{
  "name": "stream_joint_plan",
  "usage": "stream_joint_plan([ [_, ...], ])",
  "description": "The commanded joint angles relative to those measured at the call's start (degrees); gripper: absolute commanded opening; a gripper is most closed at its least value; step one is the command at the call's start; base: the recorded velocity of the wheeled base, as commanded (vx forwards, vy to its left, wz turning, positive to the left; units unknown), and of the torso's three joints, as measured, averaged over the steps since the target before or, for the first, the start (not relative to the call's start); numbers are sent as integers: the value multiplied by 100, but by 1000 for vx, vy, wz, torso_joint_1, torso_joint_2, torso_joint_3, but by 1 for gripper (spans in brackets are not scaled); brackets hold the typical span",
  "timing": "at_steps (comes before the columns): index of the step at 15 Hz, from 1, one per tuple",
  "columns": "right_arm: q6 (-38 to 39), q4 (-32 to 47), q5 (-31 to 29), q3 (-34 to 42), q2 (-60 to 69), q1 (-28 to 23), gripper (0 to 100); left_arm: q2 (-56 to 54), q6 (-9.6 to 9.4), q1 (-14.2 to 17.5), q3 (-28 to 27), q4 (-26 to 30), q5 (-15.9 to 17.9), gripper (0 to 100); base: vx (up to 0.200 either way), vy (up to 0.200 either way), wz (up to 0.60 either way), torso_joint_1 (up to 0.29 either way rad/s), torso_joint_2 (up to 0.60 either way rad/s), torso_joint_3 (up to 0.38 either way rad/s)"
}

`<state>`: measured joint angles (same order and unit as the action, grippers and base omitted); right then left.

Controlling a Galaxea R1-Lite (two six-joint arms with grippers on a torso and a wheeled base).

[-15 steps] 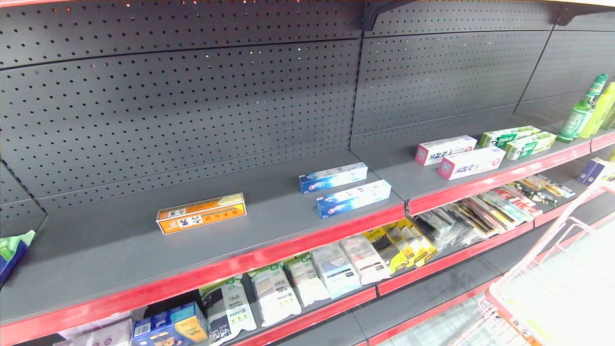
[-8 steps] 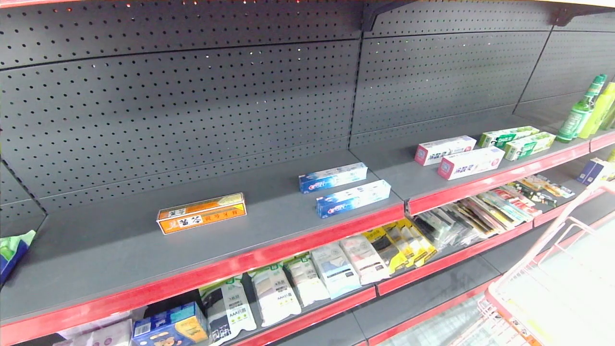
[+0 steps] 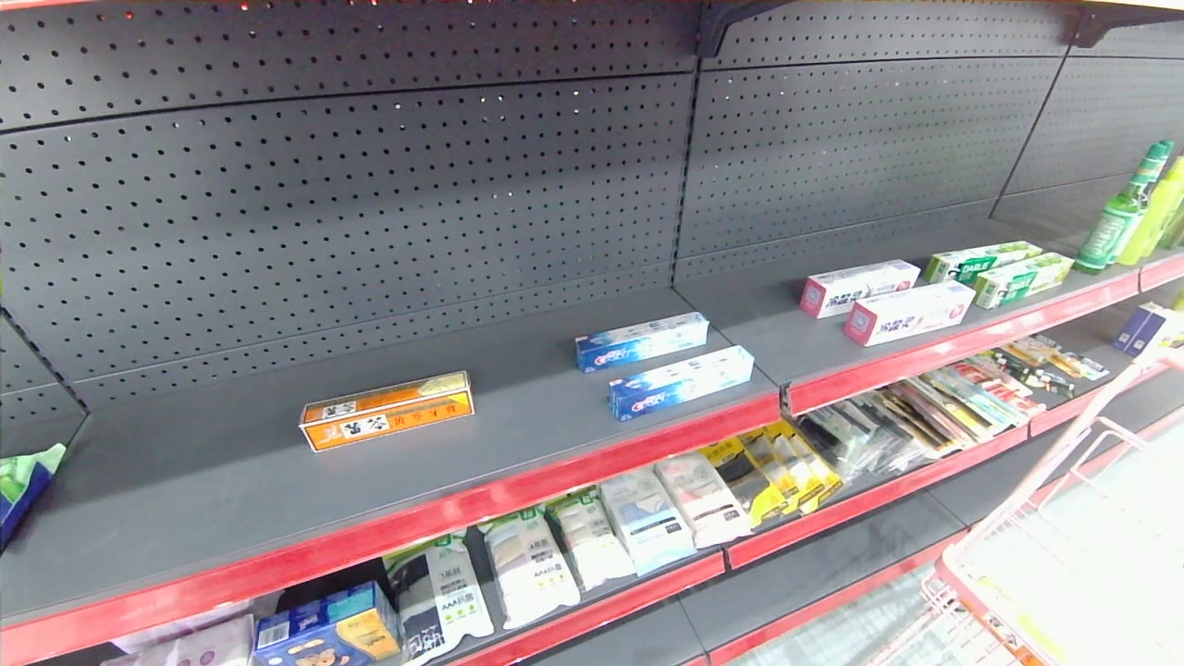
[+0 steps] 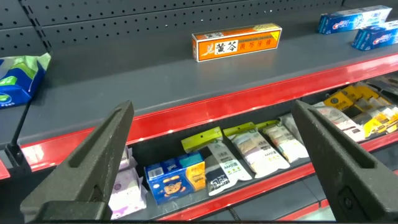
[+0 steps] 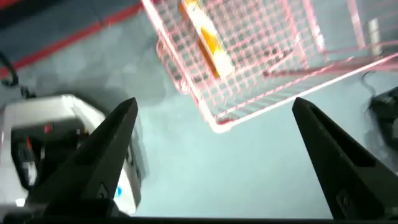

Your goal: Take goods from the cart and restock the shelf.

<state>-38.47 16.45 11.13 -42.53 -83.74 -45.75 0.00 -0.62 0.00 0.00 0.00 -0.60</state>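
Left gripper (image 4: pixel 212 111), jaws apart, faces the shelf's (image 4: pixel 155 87) front edge, with the orange box (image 4: pixel 236 42) well beyond. Right gripper (image 5: pixel 214 106), jaws apart, hangs above the cart (image 5: pixel 280 87), apart from its yellow box (image 5: pixel 205 34).

Orange box (image 3: pixel 387 410) lies on grey shelf (image 3: pixel 231 486), orange pack (image 5: pixel 205 36) inside pink cart (image 5: pixel 267 43).

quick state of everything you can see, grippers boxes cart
left gripper, open, empty
right gripper, open, empty
orange box, lying flat on shelf
blue boxes, lying flat on shelf
cart, holding an orange pack
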Motion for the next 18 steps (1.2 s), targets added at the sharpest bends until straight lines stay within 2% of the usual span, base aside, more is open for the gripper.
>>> stream_joint_plan([
  [1, -407, 25, 91, 237, -784, -575, 100, 9, 1, 0, 0, 0, -2, 100, 0, 0, 0, 0, 0, 0],
  [2, -1452, -27, 293, 193, -1435, -1094, 100, 9, 1, 0, 0, 0, -2, 100, 0, 0, 0, 0, 0, 0],
  [4, -2358, -379, 364, 122, -2120, -1154, 100, 9, 1, 0, 0, 0, -2, 100, 0, 0, 0, 0, 0, 0],
  [7, -3043, -1249, 381, -141, -3272, -1154, 100, 9, 1, 0, 0, 0, -2, 100, 0, 0, 0, 0, 0, 0],
  [8, -3087, -1275, 399, -229, -3412, -1154, 100, 9, 1, 0, 0, 0, -2, 100, 0, 0, 0, 0, 0, 0],
  [11, -3896, -1319, 548, -792, -4203, -1154, 100, 9, 1, 0, 0, 0, -2, 100, 0, 0, 0, 0, 0, 0],
  [14, -3992, -1328, 531, -1143, -4564, -1154, 100, 9, 1, 0, 0, 0, -2, 100, 0, 0, 0, 0, 0, 0],
  [18, -3826, -1486, 513, -1117, -4757, -1154, 100, 9, 1, 0, 0, 0, -2, 100, 0, 0, 0, 0, 0, 0],
])
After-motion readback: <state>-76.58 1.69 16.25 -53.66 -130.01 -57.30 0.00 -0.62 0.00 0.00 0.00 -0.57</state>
